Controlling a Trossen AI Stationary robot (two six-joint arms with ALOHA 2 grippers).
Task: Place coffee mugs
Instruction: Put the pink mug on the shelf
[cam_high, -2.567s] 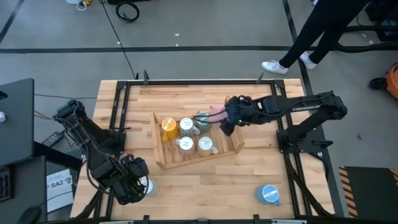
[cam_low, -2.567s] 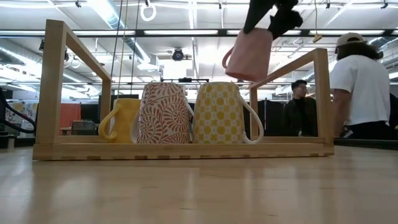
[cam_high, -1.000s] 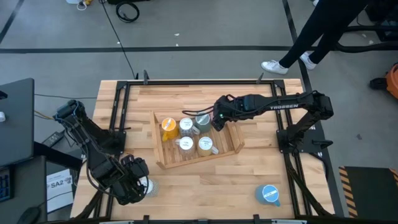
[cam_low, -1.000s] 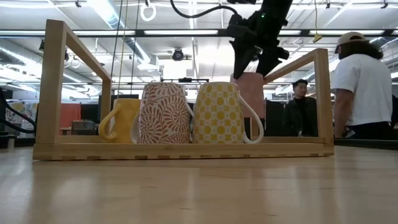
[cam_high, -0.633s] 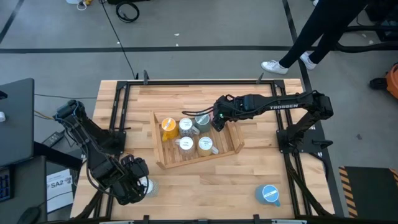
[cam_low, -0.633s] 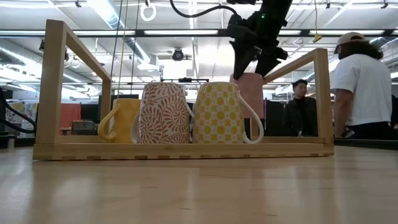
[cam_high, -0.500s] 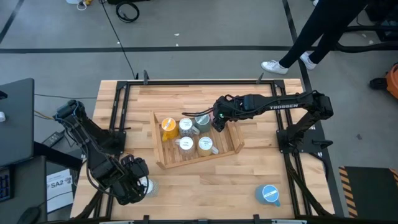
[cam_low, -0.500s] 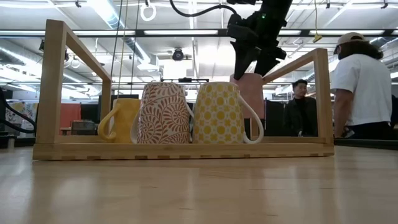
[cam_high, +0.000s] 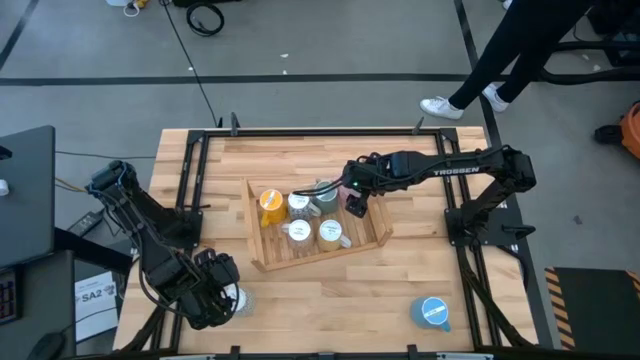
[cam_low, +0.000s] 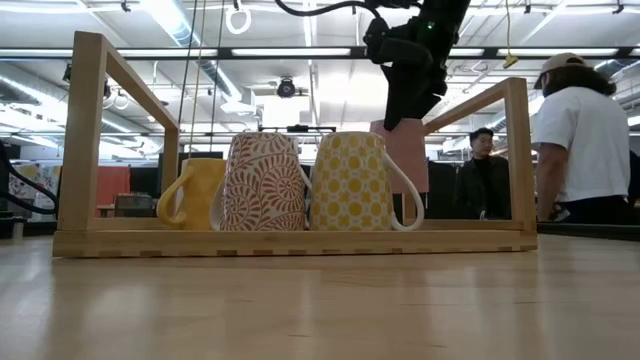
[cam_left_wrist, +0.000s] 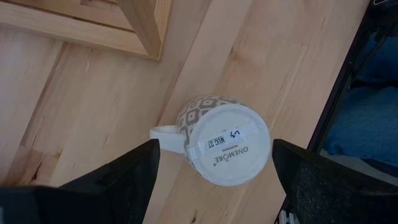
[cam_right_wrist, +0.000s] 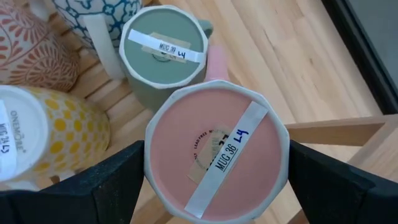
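A wooden rack (cam_high: 370, 238) in the middle of the table holds several upside-down coffee mugs: orange (cam_high: 271, 203), red-patterned (cam_low: 265, 182), yellow-dotted (cam_low: 350, 182) and green (cam_right_wrist: 165, 50). My right gripper (cam_right_wrist: 217, 163) is over the rack's far right part, shut on a pink mug (cam_right_wrist: 214, 149). At the near left corner my left gripper (cam_left_wrist: 214, 149) hangs open above a grey-patterned mug (cam_left_wrist: 224, 146), which stands rim down on the table. Its fingers are on either side and clear of it. My right gripper pinches the upturned pink mug by two opposite sides of its wall (cam_right_wrist: 151, 168), near the base that faces up. The fingers (cam_low: 405, 95) come steeply from above. The mug is held about upright above the rack's floor beside the green mug; its lower rim shows to the right of the yellow-dotted mug.
A blue mug (cam_high: 432, 312) stands on the table near the front right corner. The rack's raised wooden frame (cam_low: 515, 160) surrounds the mugs. Black rails (cam_high: 190, 170) run along the table's sides. People (cam_low: 580, 140) stand beyond the far edge.
My right gripper has moved down and a little sideways while staying over the rack, its fingers at the same gap. The pink mug has come down toward the rack's floor and turned a little with it. The left arm has kept still.
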